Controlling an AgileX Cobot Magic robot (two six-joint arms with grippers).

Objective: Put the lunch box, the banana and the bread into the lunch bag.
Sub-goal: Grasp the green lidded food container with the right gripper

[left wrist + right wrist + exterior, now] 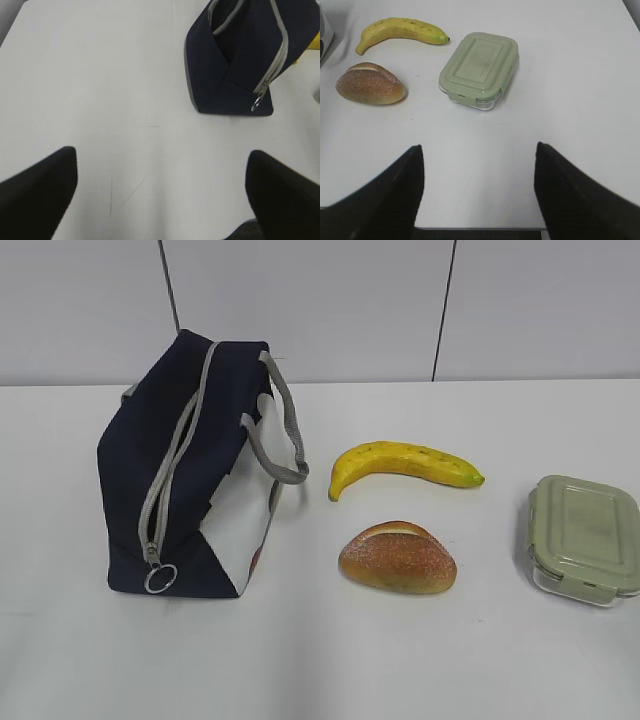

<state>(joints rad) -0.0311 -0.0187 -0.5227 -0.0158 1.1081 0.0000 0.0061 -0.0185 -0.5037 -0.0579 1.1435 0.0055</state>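
The navy lunch bag (190,490) stands at the left of the table with its grey zipper open and the ring pull (160,578) at the near end. It also shows in the left wrist view (240,55). The banana (400,465) lies right of the bag, the bread (398,558) in front of it, and the lunch box (583,537) at the far right. The right wrist view shows the banana (400,31), the bread (369,84) and the lunch box (480,69). My left gripper (162,165) is open and empty, short of the bag. My right gripper (479,160) is open and empty, short of the lunch box.
The white table (400,660) carries nothing else. Its near edge (480,229) shows just under my right gripper. A grey panelled wall (350,300) stands behind the table. Neither arm shows in the exterior view.
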